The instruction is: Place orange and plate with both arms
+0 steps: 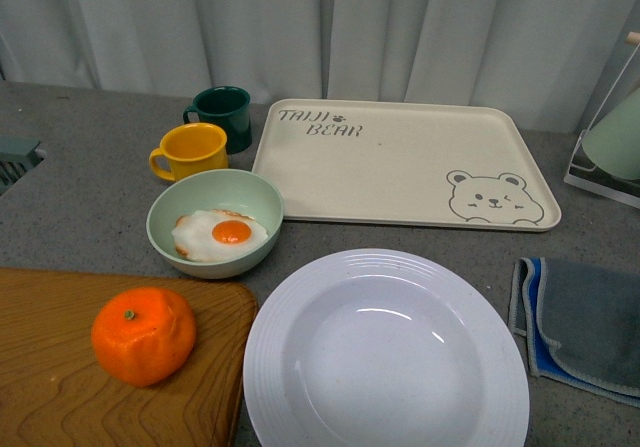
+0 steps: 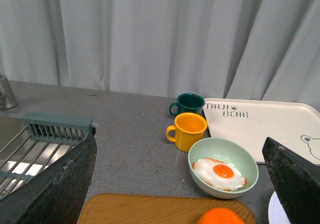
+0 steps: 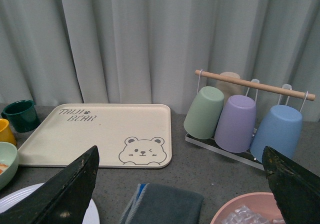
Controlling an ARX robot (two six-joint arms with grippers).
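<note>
Grey speckled counter [image 1: 90,167], pale curtain at the back.

Task status: judged at the start, nothing placed yet.
- orange [image 1: 143,334]: nearest, front left, sitting on wooden cutting board [image 1: 60,387]. Not gripped.
- plate [image 1: 300,317]: front centre, flat on the counter, just right of the board. Nothing in it. Not gripped.
- left gripper [image 2: 179,140]: fingers wide apart, holding nothing, held well above the counter, short of the orange, pointing forward.
- right gripper [image 3: 180,150]: fingers wide apart, holding nothing, over the plate's side of the counter.
- Left to do: pick up both items, one per arm, and set them down. Target spot not shown; bear tray is a likely guess.

Containers, near to far:
1. Plate: as above, w/o contents.
2. Pink bowl [image 3: 240,211]: near right; holds sth clear and crinkly, can't tell what.
3. Pale green bowl [image 1: 255,202]: behind the board; holds one fried egg [image 1: 222,235].
4. Yellow mug [image 1: 190,150]: behind the bowl; inside not visible.
5. Dark green mug [image 1: 222,115]: just behind the yellow one; inside not visible.
6. Cream bear tray [image 1: 400,157]: behind the plate, bare.
7. Cup rack [image 3: 255,87], far right: green, purple and blue cups hung mouth down.
</note>
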